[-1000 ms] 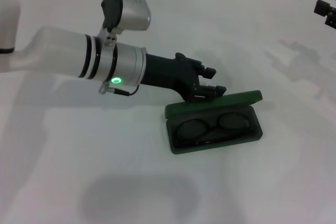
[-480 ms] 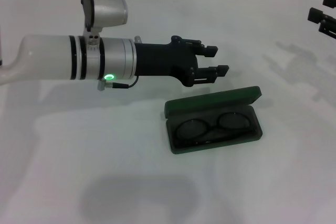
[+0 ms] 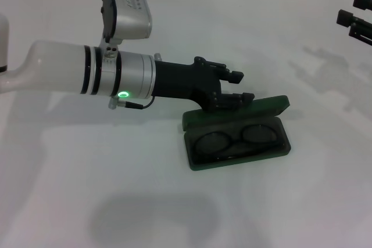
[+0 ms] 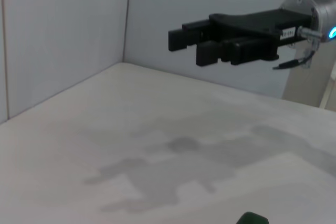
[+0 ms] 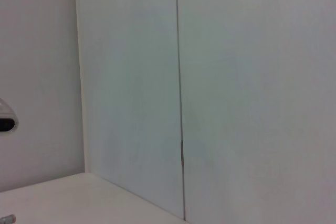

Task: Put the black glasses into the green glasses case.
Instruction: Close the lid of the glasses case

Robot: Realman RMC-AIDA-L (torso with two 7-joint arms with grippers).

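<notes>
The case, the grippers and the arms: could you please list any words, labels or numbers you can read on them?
Nothing here can be read.
Right gripper: a small white label on its body, print too blurred to read.
Case: no lettering shows on the open lid or around the glasses.
Left gripper: no text; only a green light on the wrist.

On the desk before me, a little right of centre, lies the green glasses case, open, its lid standing up along the far side. The black glasses lie inside its tray. My left gripper reaches in from the left, just behind and above the lid's far edge. My right gripper hangs far back at the right, well apart.
</notes>
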